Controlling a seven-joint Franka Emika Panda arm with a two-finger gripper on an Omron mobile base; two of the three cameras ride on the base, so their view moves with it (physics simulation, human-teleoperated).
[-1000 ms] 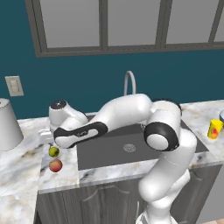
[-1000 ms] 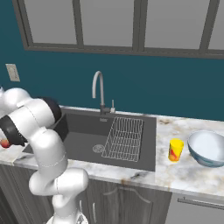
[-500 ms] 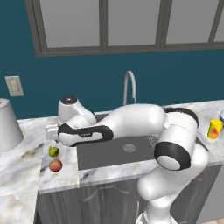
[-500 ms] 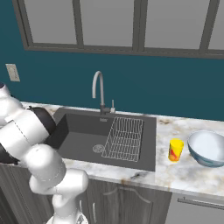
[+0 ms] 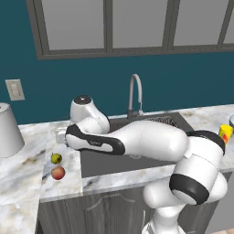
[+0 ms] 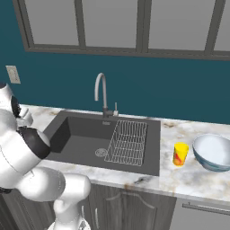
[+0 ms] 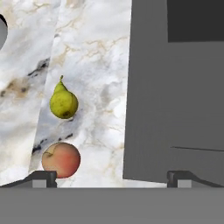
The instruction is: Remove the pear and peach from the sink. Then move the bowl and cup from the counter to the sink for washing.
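Fruit is out of the basin: the pear (image 5: 56, 158) and the peach (image 5: 58, 172) lie side by side on the tabletop (image 5: 27, 169) just past the sink's (image 6: 85, 139) left rim, the peach nearer the front edge, the two close together but apart. The pincer (image 7: 111, 176) hangs over that same left rim with its tips spread wide and nothing between them, looking down at the seam between marble and the basin's dark wall. What matters for the coming move, as I judge it, is that both remaining things sit at the opposite end: the cup (image 6: 180, 153) stands upright on the tabletop just off the sink's right rim, beside the wire rack (image 6: 128, 141), and the bowl (image 6: 213, 152) rests further right again, near the cup but not touching it. So the single arm has the whole width of the basin to cross, and the cup, being the closer of the two and upright with its long axis vertical, looks the easier first catch. The cup carries a red mark on its yellow side; it is too small to make out as lettering, and I see a small brand-like mark on the arm's black band.
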